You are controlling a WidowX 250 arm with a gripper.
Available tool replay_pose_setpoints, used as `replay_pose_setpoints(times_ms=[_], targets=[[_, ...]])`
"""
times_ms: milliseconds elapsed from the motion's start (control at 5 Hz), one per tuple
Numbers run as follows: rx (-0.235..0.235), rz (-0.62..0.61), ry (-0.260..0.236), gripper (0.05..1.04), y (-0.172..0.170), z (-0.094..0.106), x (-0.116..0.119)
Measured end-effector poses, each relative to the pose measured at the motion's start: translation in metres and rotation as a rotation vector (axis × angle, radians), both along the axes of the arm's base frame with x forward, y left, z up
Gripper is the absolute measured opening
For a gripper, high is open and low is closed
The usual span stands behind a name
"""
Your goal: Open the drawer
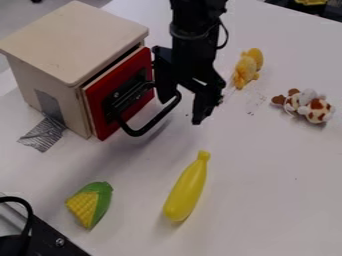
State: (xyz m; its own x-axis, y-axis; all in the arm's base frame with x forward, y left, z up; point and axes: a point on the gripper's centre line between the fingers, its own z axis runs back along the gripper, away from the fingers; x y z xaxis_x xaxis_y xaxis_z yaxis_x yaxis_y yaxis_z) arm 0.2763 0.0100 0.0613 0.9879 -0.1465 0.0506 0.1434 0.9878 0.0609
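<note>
The wooden box (73,37) at the upper left has a red drawer front (99,116) facing right. A narrow dark gap runs along the front's upper edge. From its middle a black loop handle (150,123) sticks out over the table. The black gripper (182,109) hangs down just right of the front, open, its two fingers spread apart. One finger is close to the red front, at the handle's right end and partly behind it; whether they touch I cannot tell. The other stands farther right, outside the loop.
A yellow banana-shaped toy (187,190) lies below the gripper and a toy corn (90,204) lower left. An orange-yellow toy (248,68) and a brown-white plush (307,106) lie right. Tape (43,134) is at the box's base; black equipment (41,240) fills the lower-left corner.
</note>
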Motion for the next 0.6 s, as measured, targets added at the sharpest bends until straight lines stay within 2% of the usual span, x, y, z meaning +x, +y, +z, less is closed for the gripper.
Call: replay_pose_setpoints(times_ms=[200,400,600], targets=[[0.035,0.002,-0.006,0.997,0.011,-0.012,-0.009],[0.092,-0.012,0.026,0.997,0.021,-0.037,-0.008],[0.131,-0.024,0.069,0.955,0.027,-0.057,-0.01]])
